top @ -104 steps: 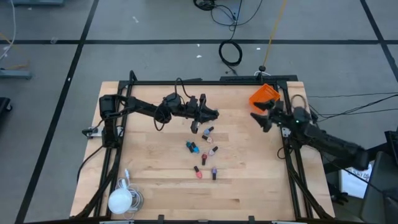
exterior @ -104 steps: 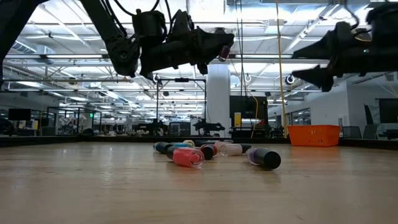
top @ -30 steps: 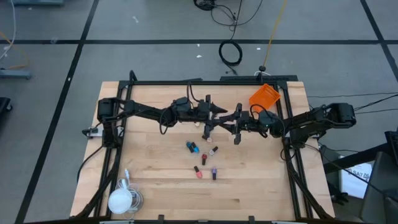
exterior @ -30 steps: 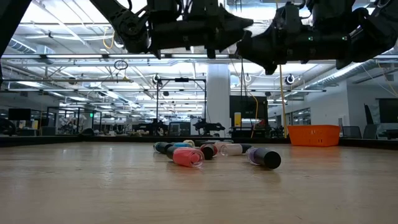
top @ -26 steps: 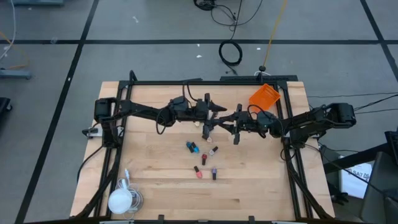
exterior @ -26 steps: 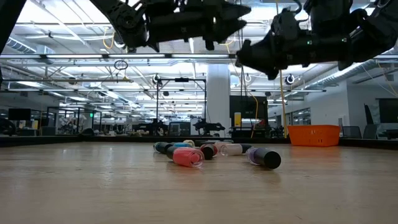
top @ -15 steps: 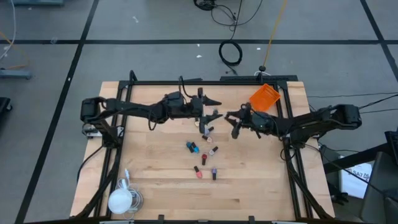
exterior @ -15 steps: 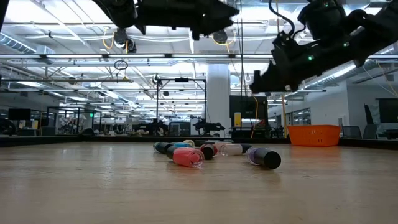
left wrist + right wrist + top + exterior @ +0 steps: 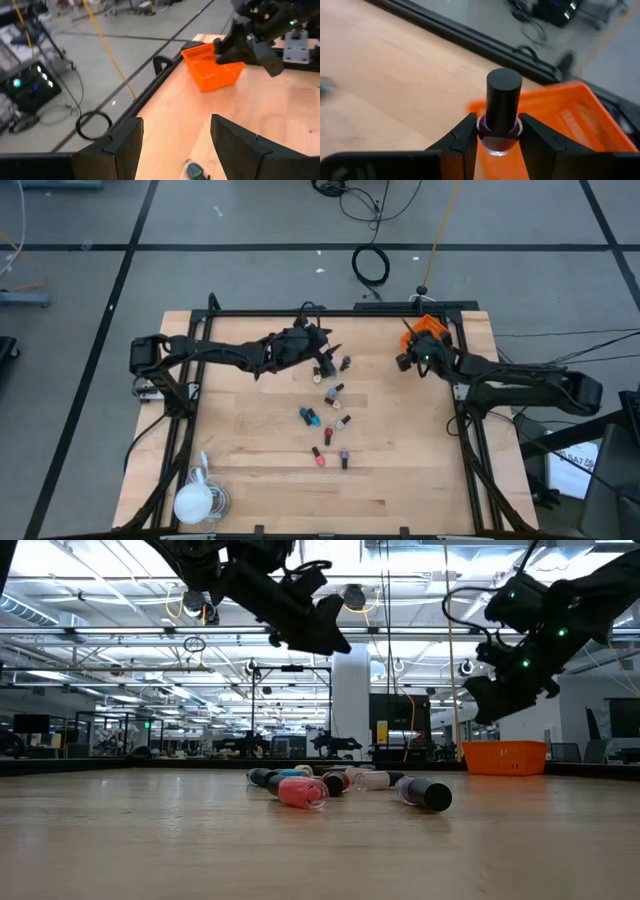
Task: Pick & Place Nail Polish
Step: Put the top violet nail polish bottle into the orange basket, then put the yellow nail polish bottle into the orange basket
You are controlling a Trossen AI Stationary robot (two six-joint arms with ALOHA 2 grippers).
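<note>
From above, a pale wooden counter carries small nail polish bottles with dark caps, scattered near its middle. The left gripper hangs over the far end of the cluster, beside a teal bottle. The right gripper sits at the far right, above the edge of an orange plastic bin.

At counter level, bottles lie on their sides, both arms raised above them.

The left wrist camera shows its jaws open and empty, the bin beyond.

The right wrist camera shows its jaws gripping a purple bottle with a black cap, upright, above the bin.
</note>
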